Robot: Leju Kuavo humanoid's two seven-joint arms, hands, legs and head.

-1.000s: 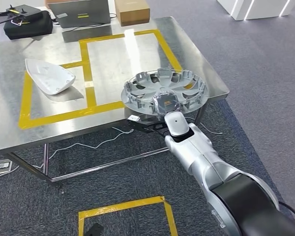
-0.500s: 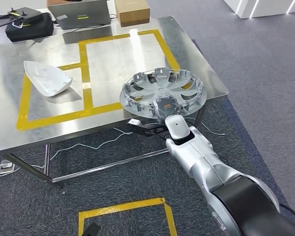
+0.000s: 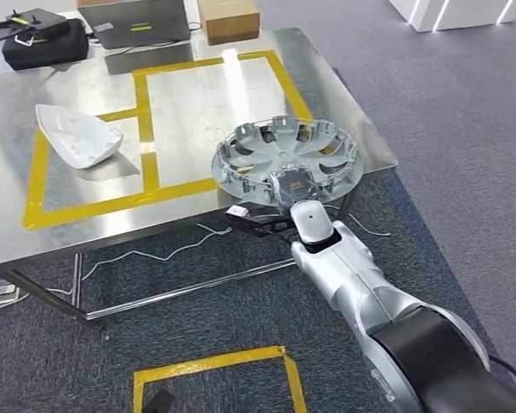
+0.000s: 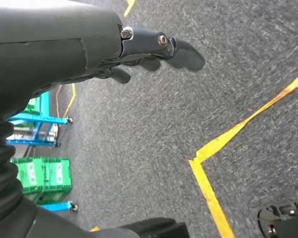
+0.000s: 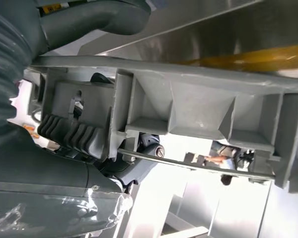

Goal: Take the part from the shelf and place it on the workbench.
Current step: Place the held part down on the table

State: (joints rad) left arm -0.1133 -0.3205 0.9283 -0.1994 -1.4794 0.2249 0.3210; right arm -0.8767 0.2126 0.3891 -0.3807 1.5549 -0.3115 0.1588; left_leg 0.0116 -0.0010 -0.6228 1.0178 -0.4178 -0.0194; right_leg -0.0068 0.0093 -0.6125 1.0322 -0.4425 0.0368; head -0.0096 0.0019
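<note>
Head view: the right hand point(image 3: 288, 191) holds the wheel cover point(image 3: 286, 161) by its near rim, carried level and inner side up. The cover hangs over the near right corner of the workbench point(image 3: 197, 103), partly past the edge; whether it touches the steel I cannot tell. It overlaps the right-hand yellow tape square point(image 3: 145, 103). A white moulded part point(image 3: 76, 135) lies inside the left taped square, well apart from the cover. A laptop point(image 3: 140, 19), a cardboard box point(image 3: 229, 17) and a black bag point(image 3: 45, 41) sit along the far edge.

Left wrist view: the left hand point(image 4: 147, 52) hangs over grey carpet with yellow floor tape point(image 4: 215, 148); its fingers point(image 4: 185, 55) lie loosely curled with nothing in them.

Right wrist view: the cover's ribbed rim crosses close to the camera, the thumb point(image 5: 99, 20) pressed over one side and dark fingers point(image 5: 140, 153) tucked under the other, pinching the rim.

Judgement: fetching is done, with the part off the shelf and brought to the bench. Left to do: set it down fully inside the taped square and let go.
</note>
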